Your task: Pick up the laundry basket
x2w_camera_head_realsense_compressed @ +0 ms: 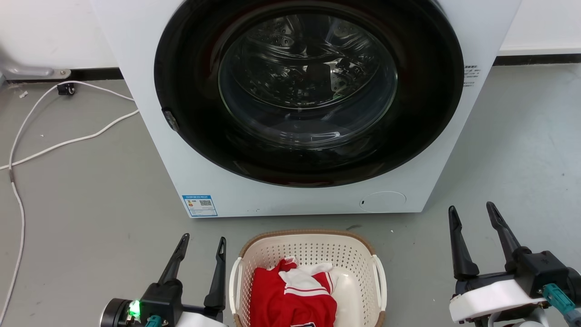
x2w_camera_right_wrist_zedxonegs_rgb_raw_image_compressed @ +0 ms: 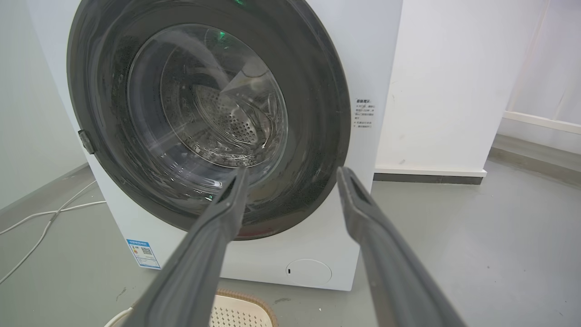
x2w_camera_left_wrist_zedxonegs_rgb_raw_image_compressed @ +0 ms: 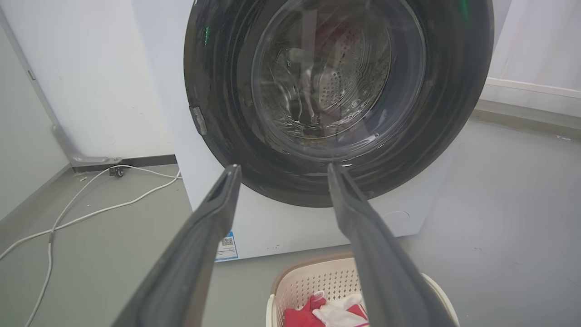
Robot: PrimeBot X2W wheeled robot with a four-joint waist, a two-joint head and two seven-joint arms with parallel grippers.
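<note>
Head view: cream-white perforated plastic laundry basket (x2w_camera_head_realsense_compressed: 313,252) down on the grey floor (x2w_camera_head_realsense_compressed: 91,204), just before the white washer (x2w_camera_head_realsense_compressed: 281,202). Either side, left jaws and right jaws, gaping, empty. No grab yet; needs the whole lift.

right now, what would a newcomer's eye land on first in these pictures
The white washer with its big dark round door takes up the top and middle of the head view. Just in front of it, on the grey floor, stands the laundry basket with a red and white garment inside. The left gripper and right gripper sit open on either side of the basket, touching nothing.
</note>
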